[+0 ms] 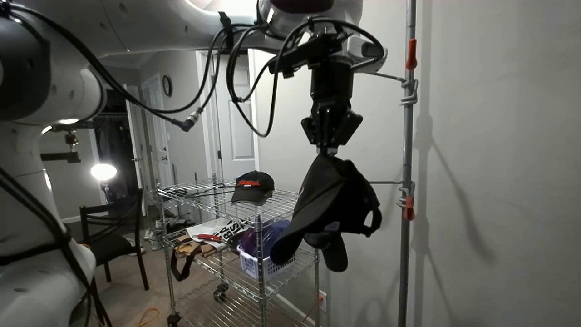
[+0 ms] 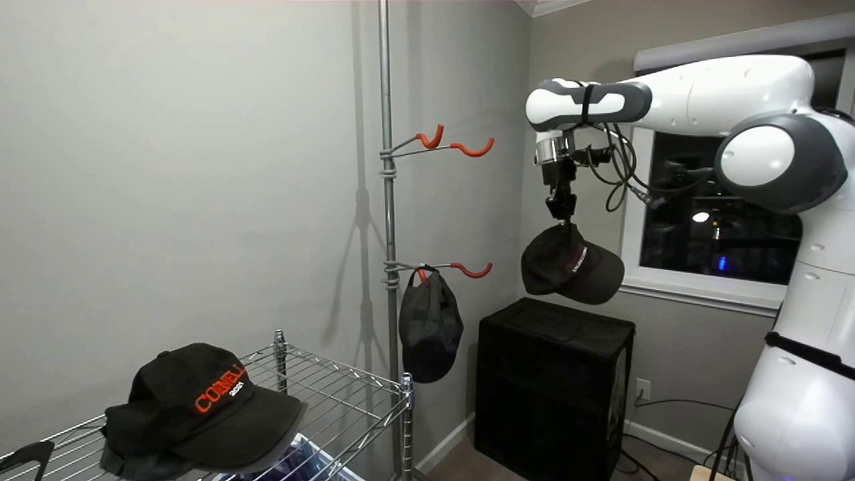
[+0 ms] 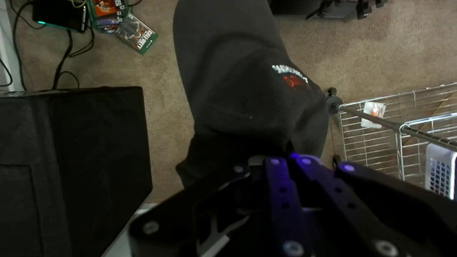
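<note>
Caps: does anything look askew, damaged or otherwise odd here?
Only mildly: the held cap hangs askew, brim slanting down, because the gripper pinches it by the crown. The hooked cap hangs brim down from a lower hook, nothing odd there. No damage shows.

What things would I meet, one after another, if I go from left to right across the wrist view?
Black box → black cap held in the gripper → wire rack.
</note>
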Controlling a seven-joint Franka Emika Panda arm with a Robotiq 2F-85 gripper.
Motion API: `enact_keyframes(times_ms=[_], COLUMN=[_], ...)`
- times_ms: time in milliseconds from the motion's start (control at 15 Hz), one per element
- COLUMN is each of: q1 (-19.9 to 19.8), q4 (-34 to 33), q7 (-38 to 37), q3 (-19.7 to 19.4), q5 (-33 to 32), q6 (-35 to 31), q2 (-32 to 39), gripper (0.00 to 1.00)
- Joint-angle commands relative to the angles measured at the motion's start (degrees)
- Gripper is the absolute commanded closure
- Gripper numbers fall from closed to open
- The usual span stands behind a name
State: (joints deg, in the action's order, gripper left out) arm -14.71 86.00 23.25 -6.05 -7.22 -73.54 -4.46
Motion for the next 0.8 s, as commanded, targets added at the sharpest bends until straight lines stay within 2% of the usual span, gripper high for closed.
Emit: enact_keyframes(times_ms=[0,467,733], q1=[2.64,6.23,6.66], q4=[13.9,35.32,40.09], q7=[4.57,1.55,-1.64], q3=[-2.01,-3.31,-4.12], q5=[-2.42,-2.05,-1.43], q6=[-6.31,-18.86,-23.87], q2=[-8.28,-22.42,-26.06], gripper=[0.99,0.99,0.99])
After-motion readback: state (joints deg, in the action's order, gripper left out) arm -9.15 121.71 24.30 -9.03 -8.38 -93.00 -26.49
